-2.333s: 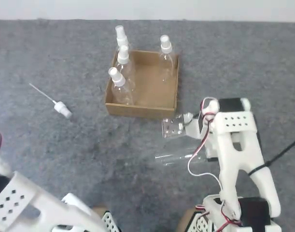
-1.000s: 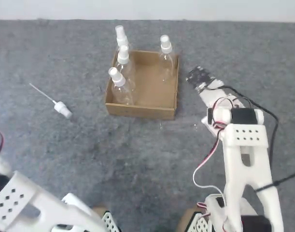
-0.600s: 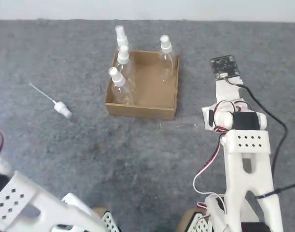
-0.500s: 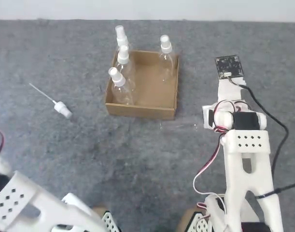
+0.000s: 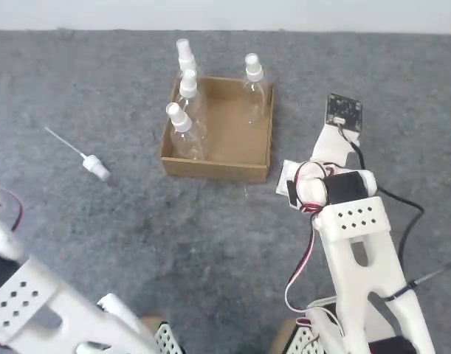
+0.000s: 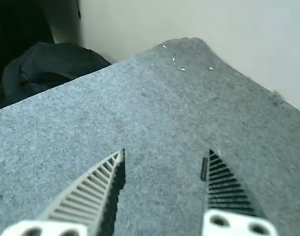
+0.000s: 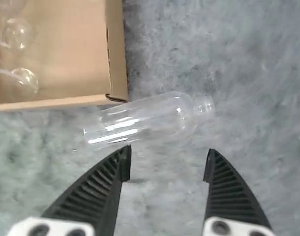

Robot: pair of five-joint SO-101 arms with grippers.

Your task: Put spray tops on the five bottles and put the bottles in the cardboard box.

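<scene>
A clear bottle (image 7: 145, 120) without a top lies on its side on the grey carpet, close to a corner of the cardboard box (image 7: 115, 54). My right gripper (image 7: 168, 153) hangs open just above it, holding nothing. In the high view the right arm (image 5: 336, 192) stands beside the near right corner of the box (image 5: 214, 168). Several capped bottles (image 5: 188, 92) stand in the box. A loose spray top (image 5: 96, 167) with its thin tube lies on the carpet left of the box. My left gripper (image 6: 165, 156) is open over bare carpet near a wall.
The left arm (image 5: 26, 310) sits at the near left corner of the high view. A dark bundle (image 6: 46, 64) lies beyond the carpet's edge in the left wrist view. Bare carpet stretches between the spray top and the box.
The right arm rose from the carpet in front of the box, swung out to the box's right, then drew back to its near right corner. The bottle left its earlier spot.
</scene>
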